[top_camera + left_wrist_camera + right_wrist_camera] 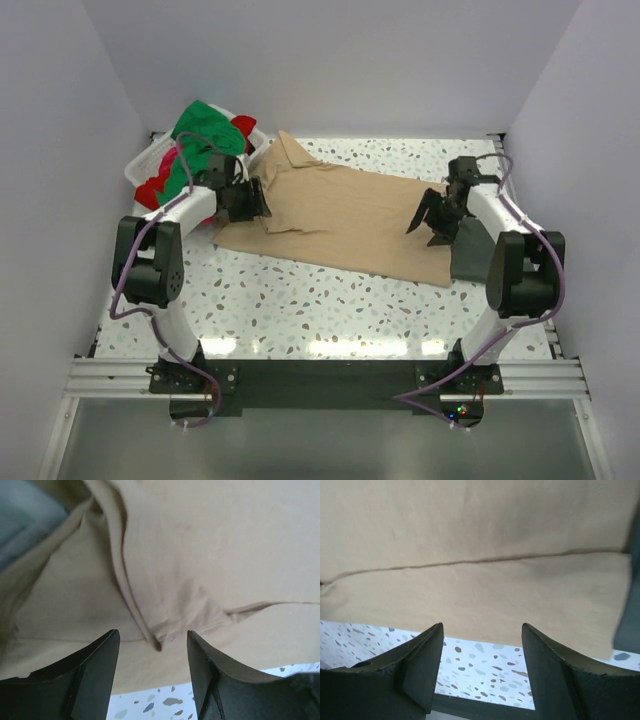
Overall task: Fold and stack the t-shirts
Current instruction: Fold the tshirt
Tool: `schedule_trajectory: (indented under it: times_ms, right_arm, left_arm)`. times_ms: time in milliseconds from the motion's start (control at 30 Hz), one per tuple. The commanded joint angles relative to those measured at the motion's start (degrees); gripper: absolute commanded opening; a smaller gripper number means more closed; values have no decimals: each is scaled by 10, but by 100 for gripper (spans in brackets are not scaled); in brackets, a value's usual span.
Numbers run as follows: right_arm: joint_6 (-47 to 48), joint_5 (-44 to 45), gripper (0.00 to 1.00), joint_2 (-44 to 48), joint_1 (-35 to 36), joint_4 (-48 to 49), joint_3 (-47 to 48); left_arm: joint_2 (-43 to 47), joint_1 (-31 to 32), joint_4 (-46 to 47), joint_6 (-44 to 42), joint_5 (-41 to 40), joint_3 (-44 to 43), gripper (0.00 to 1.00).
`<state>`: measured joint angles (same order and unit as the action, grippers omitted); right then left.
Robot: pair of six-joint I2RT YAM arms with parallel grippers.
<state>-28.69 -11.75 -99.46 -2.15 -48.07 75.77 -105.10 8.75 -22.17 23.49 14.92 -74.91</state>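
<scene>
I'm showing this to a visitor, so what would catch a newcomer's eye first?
A tan shirt lies spread across the speckled table, the left tool and right tool open at its ends. At the far left corner, a white basket is heaped with a green shirt and red cloth.

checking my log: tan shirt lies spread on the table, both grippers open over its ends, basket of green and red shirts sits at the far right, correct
One slip: the top external view shows the basket at the far left, just behind the left gripper, not at the far right. The rest stands.
</scene>
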Motion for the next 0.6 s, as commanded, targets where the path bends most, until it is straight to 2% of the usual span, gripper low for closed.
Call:
schedule_trajectory:
  times_ms: [0, 133, 300, 567]
  right_arm:
    - [-25, -40, 67, -4, 17, 61, -40]
    - [-20, -41, 67, -30, 37, 83, -60]
    - [-2, -35, 67, -76, 39, 74, -76]
    - [-11, -28, 67, -43, 40, 65, -163]
  left_arm:
    - [31, -7, 58, 12, 16, 48, 61]
    - [24, -11, 107, 16, 18, 83, 62]
    - [24, -22, 105, 12, 5, 140, 62]
    - [86, -29, 109, 13, -11, 252, 63]
